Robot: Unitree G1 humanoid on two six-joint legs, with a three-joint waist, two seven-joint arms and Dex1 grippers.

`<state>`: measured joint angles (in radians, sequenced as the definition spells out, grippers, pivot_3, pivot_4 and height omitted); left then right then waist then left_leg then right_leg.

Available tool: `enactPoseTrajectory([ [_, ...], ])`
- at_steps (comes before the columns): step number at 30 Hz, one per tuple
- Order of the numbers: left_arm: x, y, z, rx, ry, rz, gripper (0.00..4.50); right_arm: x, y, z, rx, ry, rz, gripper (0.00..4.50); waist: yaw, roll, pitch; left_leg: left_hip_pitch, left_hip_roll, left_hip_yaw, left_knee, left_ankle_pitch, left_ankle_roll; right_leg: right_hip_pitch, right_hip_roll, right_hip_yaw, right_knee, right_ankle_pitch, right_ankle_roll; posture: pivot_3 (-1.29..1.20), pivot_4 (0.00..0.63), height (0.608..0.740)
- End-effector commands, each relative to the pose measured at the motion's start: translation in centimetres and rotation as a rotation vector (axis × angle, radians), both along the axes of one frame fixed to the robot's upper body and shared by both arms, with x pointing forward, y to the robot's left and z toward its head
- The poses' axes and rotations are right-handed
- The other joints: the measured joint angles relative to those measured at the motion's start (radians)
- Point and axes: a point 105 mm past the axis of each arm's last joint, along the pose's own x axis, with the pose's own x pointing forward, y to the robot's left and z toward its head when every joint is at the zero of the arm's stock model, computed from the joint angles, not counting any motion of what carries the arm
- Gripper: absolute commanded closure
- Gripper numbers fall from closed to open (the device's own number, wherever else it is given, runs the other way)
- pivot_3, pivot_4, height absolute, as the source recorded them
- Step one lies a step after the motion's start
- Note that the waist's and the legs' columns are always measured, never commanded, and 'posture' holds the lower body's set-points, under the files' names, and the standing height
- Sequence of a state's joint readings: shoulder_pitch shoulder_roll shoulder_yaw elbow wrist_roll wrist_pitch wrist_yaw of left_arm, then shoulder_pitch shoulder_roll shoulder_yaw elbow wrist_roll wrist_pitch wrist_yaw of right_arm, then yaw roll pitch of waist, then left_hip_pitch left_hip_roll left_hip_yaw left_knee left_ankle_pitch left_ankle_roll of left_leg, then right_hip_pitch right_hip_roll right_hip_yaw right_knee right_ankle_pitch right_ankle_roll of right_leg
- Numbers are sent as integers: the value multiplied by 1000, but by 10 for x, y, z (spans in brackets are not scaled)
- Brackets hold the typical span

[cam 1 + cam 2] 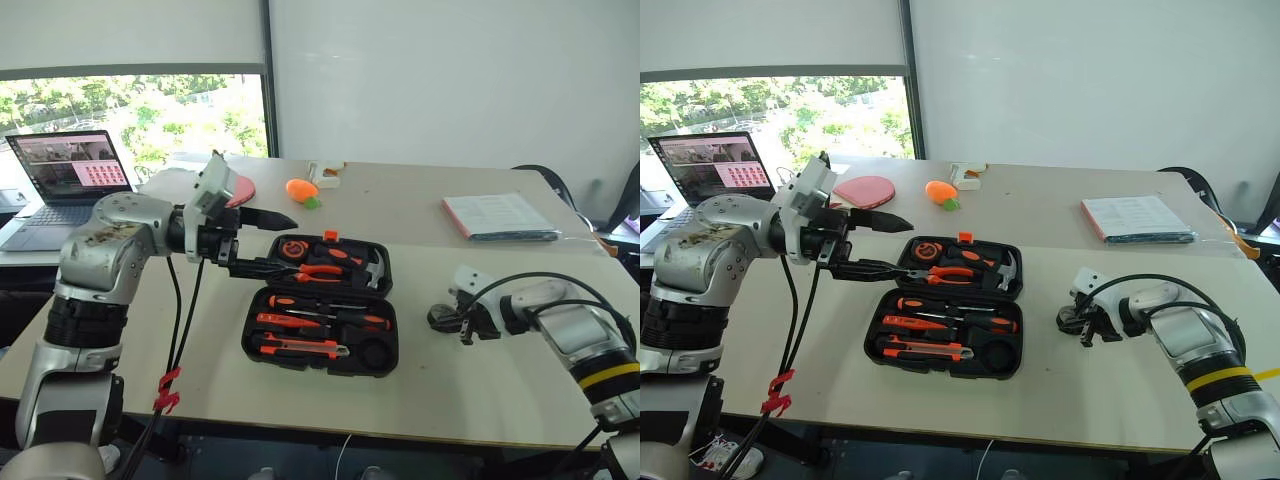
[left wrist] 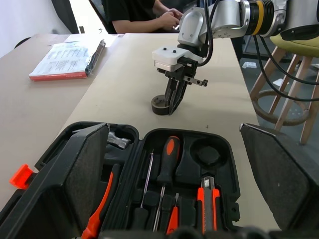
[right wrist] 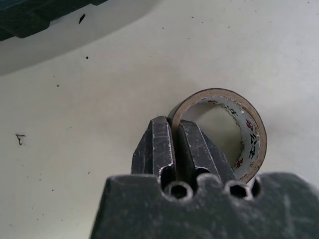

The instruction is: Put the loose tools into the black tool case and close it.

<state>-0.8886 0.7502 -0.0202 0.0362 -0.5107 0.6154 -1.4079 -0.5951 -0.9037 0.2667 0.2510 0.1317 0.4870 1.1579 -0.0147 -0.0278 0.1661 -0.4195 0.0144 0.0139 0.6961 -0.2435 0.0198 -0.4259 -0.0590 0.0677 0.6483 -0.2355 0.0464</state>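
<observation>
Tape roll [image 3: 234, 134], on the counter just right of the case: pinched through its wall by right fingers [image 3: 172, 144]; left fingers [image 1: 262, 240] gape above open case [image 1: 385, 330]; next, lift into round slot.

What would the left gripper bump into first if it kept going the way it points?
Probably the right gripper, pinching the tape roll on the table. The left gripper seems to point over the open case, though depth is unclear.

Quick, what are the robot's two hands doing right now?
Left gripper: open, holding nothing.
Right gripper: shut on the tape roll, pinching its wall.
</observation>
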Motion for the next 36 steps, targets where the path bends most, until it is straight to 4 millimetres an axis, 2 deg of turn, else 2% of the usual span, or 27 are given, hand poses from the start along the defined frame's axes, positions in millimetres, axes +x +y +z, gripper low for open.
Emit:
enactPoseTrajectory([
  [1,-7,-3,5,33,-57,-40,0,-11,22,38,55,-82,122,4458,0,0,0,0,0,0,0,0,0,0,0,0,0,0,0,0,150,737],
  [5,-8,-5,3,51,-65,-58,0,-33,60,60,107,-126,273,4458,-4,0,0,0,0,-2,0,0,0,0,0,0,0,0,0,0,150,737],
  [6,-7,-5,1,66,-75,-58,0,-44,77,62,124,-125,341,4458,-4,0,0,0,1,-3,0,0,0,0,1,0,0,0,0,0,150,737],
  [8,-6,-5,-2,83,-85,-59,0,-61,99,63,142,-112,429,4458,-4,0,0,0,1,-5,0,0,0,0,1,0,1,0,0,0,150,737],
  [10,-6,-6,-2,84,-83,-60,0,-72,111,57,138,-96,473,4458,-2,0,0,0,0,-6,0,0,0,0,1,0,0,0,0,0,150,737],
  [15,-6,-7,-4,90,-81,-64,0,-72,121,38,97,-85,481,4458,3,0,0,0,0,-7,1,0,0,0,0,0,0,0,0,0,150,737],
  [19,-5,-7,-4,96,-82,-61,0,-71,118,25,48,-68,488,4458,1,0,0,0,0,-6,1,0,0,0,0,0,0,0,0,0,150,737],
  [27,-8,-7,-5,99,-76,-72,0,-67,118,17,5,-72,474,4458,1,0,0,0,0,-5,1,0,0,0,0,0,0,0,0,0,150,737],
  [29,-9,-7,-5,101,-77,-73,0,-70,118,17,10,-56,473,3688,1,0,0,0,0,-5,1,0,0,0,0,0,0,0,0,0,150,737],
  [31,-9,-7,-5,100,-78,-73,0,-75,120,20,30,-43,485,3218,1,0,0,0,0,-5,1,0,0,0,0,0,0,0,0,0,150,737],
  [32,-8,-7,-5,100,-79,-73,0,-77,121,22,37,-43,488,2723,1,0,0,0,0,-5,1,0,0,0,0,0,0,0,0,0,150,737],
  [36,-8,-8,-6,99,-78,-77,0,-75,125,27,54,-57,481,1450,1,0,0,0,0,-6,1,0,0,0,0,-1,0,0,0,0,150,737],
])
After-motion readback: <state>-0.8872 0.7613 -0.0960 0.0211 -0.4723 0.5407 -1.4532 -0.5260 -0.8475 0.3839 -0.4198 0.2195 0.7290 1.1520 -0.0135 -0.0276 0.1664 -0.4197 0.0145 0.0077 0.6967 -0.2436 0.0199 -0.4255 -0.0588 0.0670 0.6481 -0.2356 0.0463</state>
